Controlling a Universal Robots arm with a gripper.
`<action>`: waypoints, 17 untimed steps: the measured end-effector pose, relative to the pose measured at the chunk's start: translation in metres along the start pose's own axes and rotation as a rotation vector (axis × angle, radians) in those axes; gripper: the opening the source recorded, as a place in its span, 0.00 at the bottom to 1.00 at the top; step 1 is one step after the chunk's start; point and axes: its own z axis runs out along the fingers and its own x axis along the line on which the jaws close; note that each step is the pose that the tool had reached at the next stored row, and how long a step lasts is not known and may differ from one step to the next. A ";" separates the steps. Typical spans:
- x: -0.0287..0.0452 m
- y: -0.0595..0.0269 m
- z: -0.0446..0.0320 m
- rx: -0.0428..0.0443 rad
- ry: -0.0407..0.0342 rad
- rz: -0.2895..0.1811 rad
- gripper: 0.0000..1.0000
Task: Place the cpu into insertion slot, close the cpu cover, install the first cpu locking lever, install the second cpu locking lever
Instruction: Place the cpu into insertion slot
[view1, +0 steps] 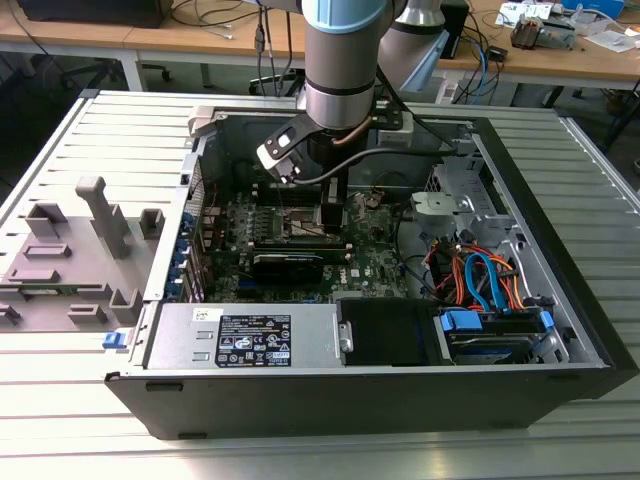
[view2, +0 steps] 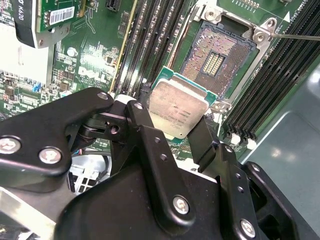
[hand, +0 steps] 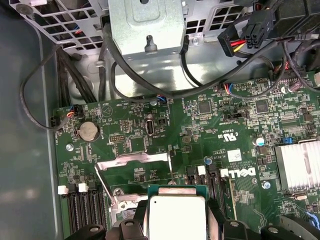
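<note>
Exterior view: arm reaches down into open computer case (view1: 350, 405); gripper (view1: 332, 213) low over motherboard (view1: 375, 262).
Second wrist view: gripper (view2: 175, 117) clamped on cpu (view2: 177, 107), fingers (view2: 204, 140) pressing opposite edges. Cpu near insertion slot (view2: 220, 52), not seated; slot bare, contacts exposed.
First wrist view: cpu (hand: 177, 217) held in gripper (hand: 177, 225); cpu cover (hand: 132, 159) swung up, open, over green board.

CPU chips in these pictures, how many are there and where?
1. The cpu sits clamped in the gripper, near the empty insertion slot. Others could hide under the arm.
</note>
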 end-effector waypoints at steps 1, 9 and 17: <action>0.0000 0.0000 0.0000 0.0000 -0.0001 0.002 0.55; 0.0000 0.0000 0.0001 -0.0002 -0.0004 0.010 0.55; 0.0000 0.0000 0.0001 -0.0003 -0.0010 0.018 0.55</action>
